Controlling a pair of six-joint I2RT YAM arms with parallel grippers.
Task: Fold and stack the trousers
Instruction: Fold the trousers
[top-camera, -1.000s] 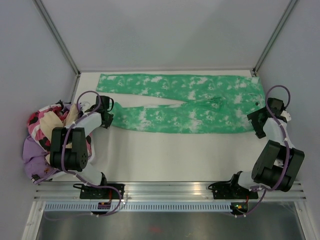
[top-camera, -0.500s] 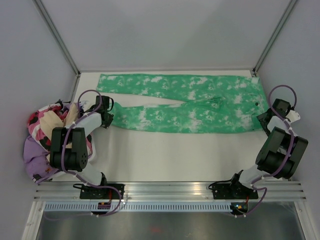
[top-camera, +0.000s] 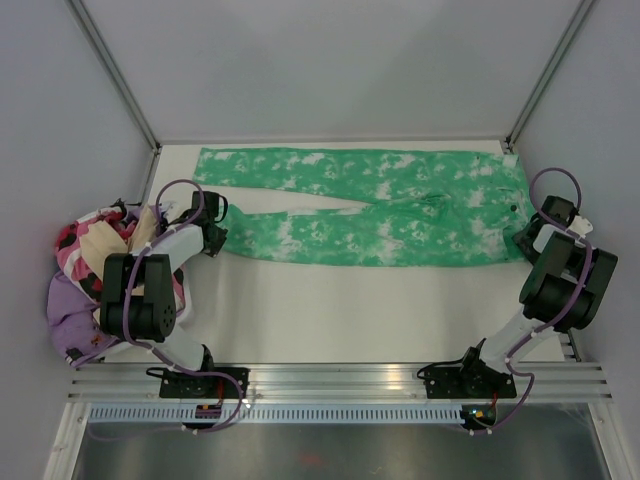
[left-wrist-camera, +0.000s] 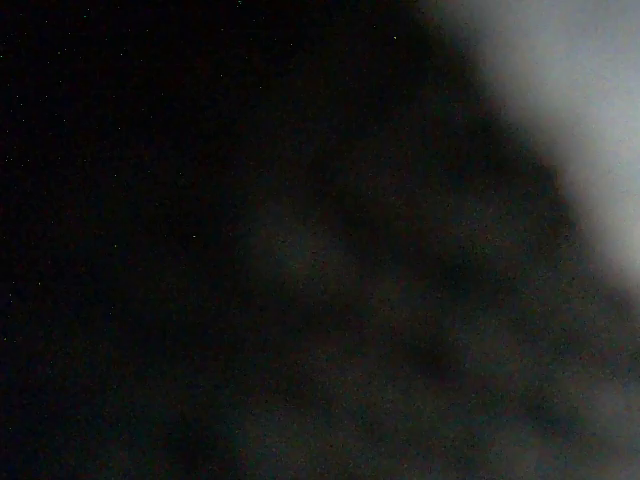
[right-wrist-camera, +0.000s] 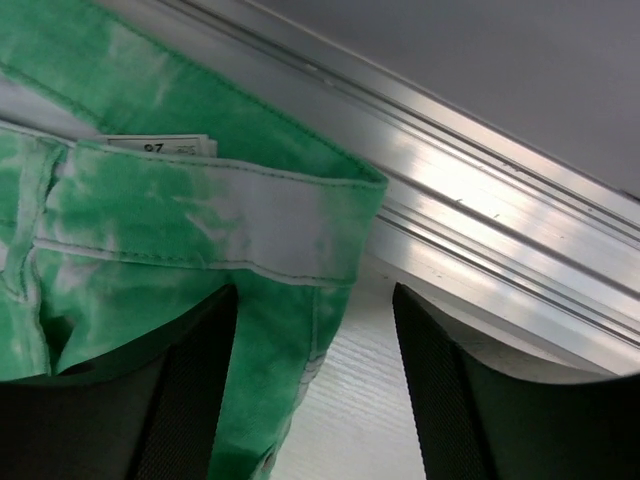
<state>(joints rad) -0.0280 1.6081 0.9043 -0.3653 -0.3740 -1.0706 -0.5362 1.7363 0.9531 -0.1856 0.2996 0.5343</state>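
The trousers (top-camera: 370, 205), green with white mottling, lie flat across the back of the table, waist to the right and both legs stretched left. The small dark button (top-camera: 512, 208) is at the waist. My right gripper (top-camera: 527, 240) is at the near right corner of the waist. In the right wrist view it (right-wrist-camera: 312, 300) is open, its black fingers (right-wrist-camera: 195, 380) astride the waistband corner (right-wrist-camera: 250, 215) low over the table. My left gripper (top-camera: 213, 240) is at the hem of the near leg. The left wrist view is almost black, so its jaws are hidden.
A pile of pink, purple and cream clothes (top-camera: 85, 285) lies off the table's left edge beside the left arm. An aluminium frame rail (right-wrist-camera: 480, 190) runs close behind the waistband at the right edge. A white size label (right-wrist-camera: 160, 146) shows inside the waist.
My right arm has swung outward toward the right edge, keeping its gripper by the waist corner. The left arm and the trousers have not moved.
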